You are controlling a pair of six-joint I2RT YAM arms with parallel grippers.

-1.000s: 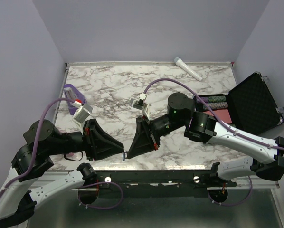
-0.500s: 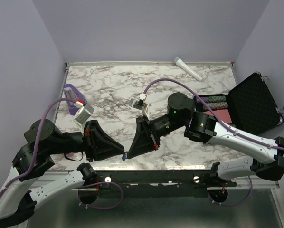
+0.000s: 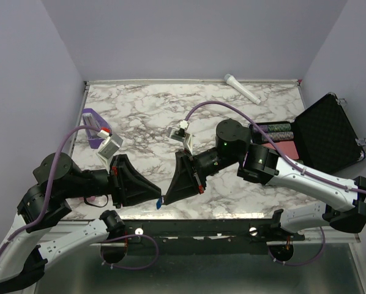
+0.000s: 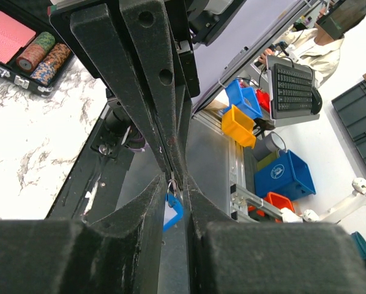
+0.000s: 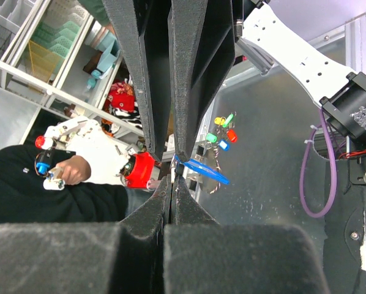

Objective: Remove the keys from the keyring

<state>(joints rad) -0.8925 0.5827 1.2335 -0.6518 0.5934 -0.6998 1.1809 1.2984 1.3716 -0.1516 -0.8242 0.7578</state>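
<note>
Both grippers meet tip to tip above the table's front edge. My right gripper [image 3: 164, 197] is shut, its tips pinching the thin metal ring [image 4: 171, 183] or the key on it; the key is too small to make out. The blue tag of the keyring [image 3: 158, 204] dangles from there. In the left wrist view the tag [image 4: 173, 209] hangs in the narrow gap between my left gripper's [image 4: 174, 179] fingers, which stand slightly apart and do not visibly press it. In the right wrist view the tag [image 5: 202, 172] shows edge-on beside my shut right gripper [image 5: 172, 177].
A purple wedge block [image 3: 95, 124] lies at the table's left. A white tube [image 3: 242, 89] lies at the back right. An open black case [image 3: 321, 131] with chips stands at the right. The marble table's front edge [image 3: 189, 214] runs just below the grippers.
The blue tag has swung down and now hangs more plainly below the meeting fingertips. The left wrist has shifted slightly. The right arm has not moved.
</note>
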